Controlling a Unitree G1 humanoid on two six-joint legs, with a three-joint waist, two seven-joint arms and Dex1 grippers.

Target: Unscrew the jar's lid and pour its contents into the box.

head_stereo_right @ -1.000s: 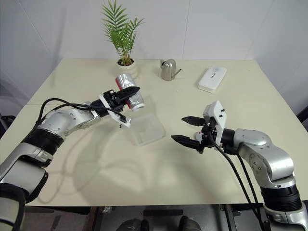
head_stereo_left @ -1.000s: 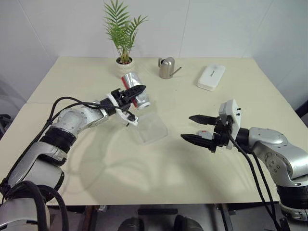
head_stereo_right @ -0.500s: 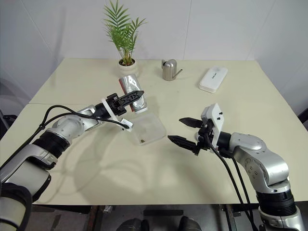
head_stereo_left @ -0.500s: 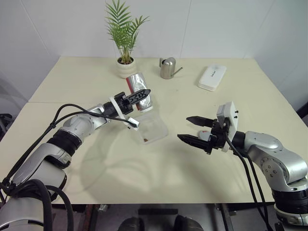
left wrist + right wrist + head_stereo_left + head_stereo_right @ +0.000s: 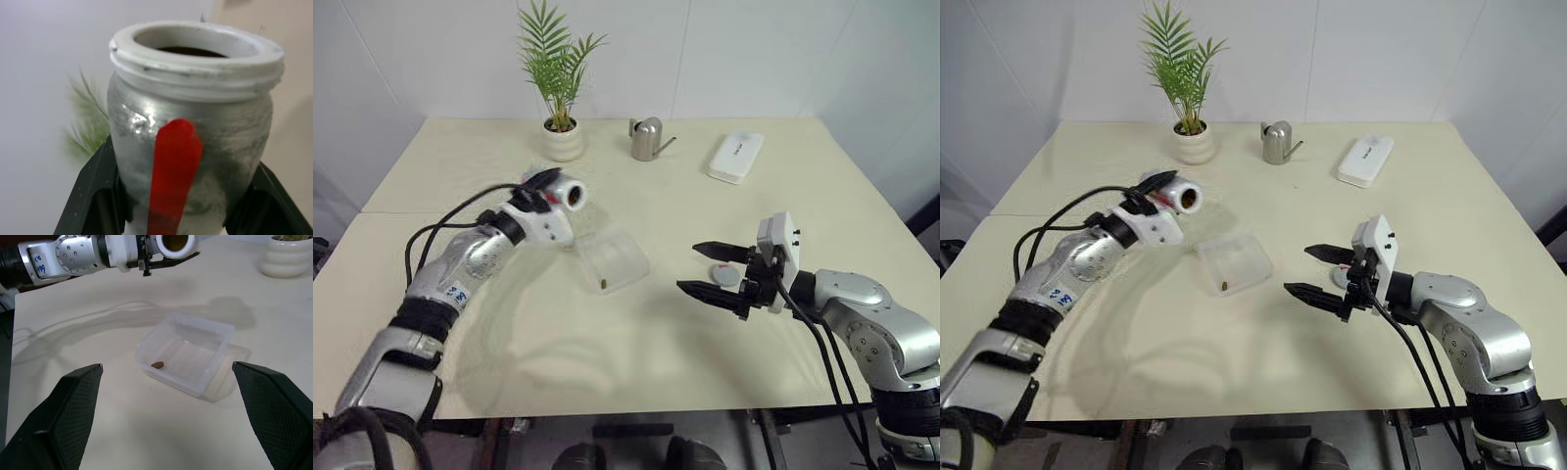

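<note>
Jar (image 5: 190,132) pinched in my left gripper (image 5: 548,188), off beside the box (image 5: 613,259); my right gripper (image 5: 710,270) spread wide.

No legible text or labels.

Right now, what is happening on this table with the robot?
The robot's left gripper holds the open jar above the table, beside the clear plastic box, its mouth facing toward the camera. One small brown bit lies in the box. The lid rests on the table next to the right gripper, which hangs open and holds nothing.
</note>
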